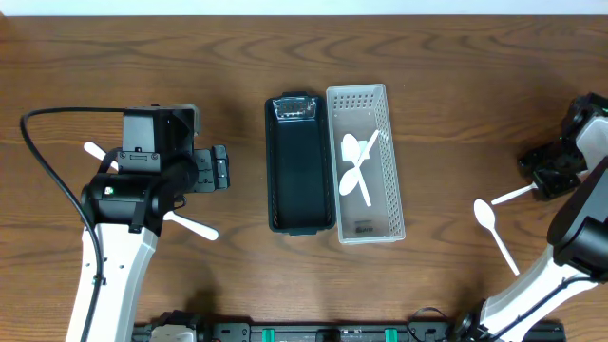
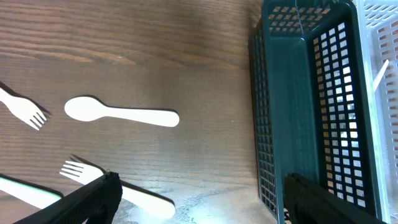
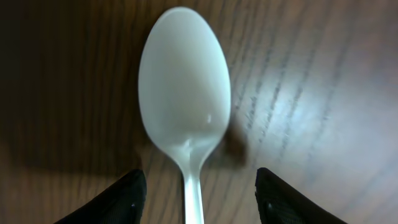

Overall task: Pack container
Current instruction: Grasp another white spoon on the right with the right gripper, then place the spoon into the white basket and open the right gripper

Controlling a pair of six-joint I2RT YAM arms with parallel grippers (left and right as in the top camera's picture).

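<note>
A dark green basket stands mid-table beside a white basket that holds white spoons. My left gripper is open and empty just left of the dark basket; a white fork's handle and the basket's edge show between its fingers. A white spoon and two white forks lie near it. My right gripper is open at the far right. Its fingers straddle the handle of a white spoon lying on the table.
A second white spoon lies in front of the right gripper's spoon. White cutlery lies by the left arm, and one more piece is partly hidden under it. The white basket edge shows in the left wrist view.
</note>
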